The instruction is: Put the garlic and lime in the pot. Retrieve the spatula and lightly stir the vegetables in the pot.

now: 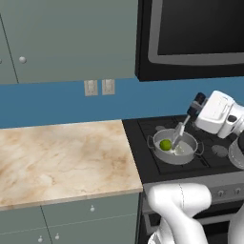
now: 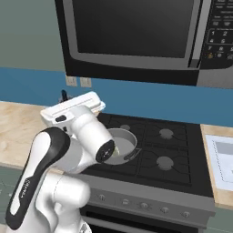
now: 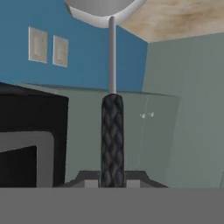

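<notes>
**Grey metal pot on the stove, spatula dipped inside it**

Grey and shallow, the pot point(image 1: 175, 147) sits on a burner of the black stove point(image 1: 143, 157), below and ahead of our pincer point(image 1: 187, 120). We see the pincer clamped on the spatula point(image 1: 178, 134); in the hand view its black cross-hatched handle point(image 3: 112, 140) rises straight up from between the two finger tips, and the thin grey shaft runs on toward the spatula's head at the far end. From the left base view the spatula slants down from the pincer, and its lower end reaches inside the pot. We cannot tell whether the head touches the pot's floor.

The lime point(image 1: 165, 145), bright green, lies in the pot just left of the spatula's lower end. A pale lump beside the spatula's tip, toward the right, may be the garlic point(image 1: 181, 150); it is too small for us to be sure.

To the pincer's left stretches the marbled beige table point(image 1: 57, 157), and above the stove hangs the dark microwave point(image 2: 136, 36). In the right base view the arm hides much of the pot point(image 2: 125, 141).
</notes>
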{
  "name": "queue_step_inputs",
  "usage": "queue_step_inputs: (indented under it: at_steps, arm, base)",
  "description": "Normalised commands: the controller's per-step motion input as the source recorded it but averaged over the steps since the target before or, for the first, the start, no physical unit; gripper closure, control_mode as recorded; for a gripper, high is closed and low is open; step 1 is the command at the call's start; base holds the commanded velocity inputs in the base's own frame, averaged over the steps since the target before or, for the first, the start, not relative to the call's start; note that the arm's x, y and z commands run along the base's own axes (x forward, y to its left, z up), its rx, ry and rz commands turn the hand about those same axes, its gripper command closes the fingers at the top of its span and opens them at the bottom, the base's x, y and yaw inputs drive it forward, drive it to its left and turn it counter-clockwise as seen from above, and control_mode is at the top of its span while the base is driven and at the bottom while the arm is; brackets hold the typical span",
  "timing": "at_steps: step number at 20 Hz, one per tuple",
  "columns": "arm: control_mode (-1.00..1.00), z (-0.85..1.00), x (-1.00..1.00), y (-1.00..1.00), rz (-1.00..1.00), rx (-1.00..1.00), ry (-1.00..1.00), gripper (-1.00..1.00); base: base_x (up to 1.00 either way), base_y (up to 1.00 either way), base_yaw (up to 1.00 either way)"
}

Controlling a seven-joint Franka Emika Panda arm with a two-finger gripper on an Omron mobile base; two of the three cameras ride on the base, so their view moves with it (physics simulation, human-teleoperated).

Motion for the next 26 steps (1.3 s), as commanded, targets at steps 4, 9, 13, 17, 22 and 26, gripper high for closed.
queue_step_inputs:
  at_steps: [4,9,13,17,22,26]
  arm:
    - [-1.0,-0.35,0.22,-0.59,-0.07,0.02,0.0,1.0]
    - [-1.0,-0.25,0.38,-0.6,-0.05,0.02,0.0,1.0]
    - [-1.0,-0.3,0.42,-0.51,-0.03,0.03,0.0,1.0]
    - [-1.0,-0.36,0.29,-0.45,-0.01,0.13,0.0,1.0]
    - [-1.0,-0.44,0.36,-0.27,0.0,0.14,0.01,1.0]
    - [-1.0,-0.22,0.52,-0.26,0.0,0.08,0.0,1.0]
  base:
    - [0.0,0.0,0.0]
    - [0.0,0.0,0.0]
    - [0.0,0.0,0.0]
    - [0.0,0.0,0.0]
    - [0.0,0.0,0.0]
    - [0.0,0.0,0.0]
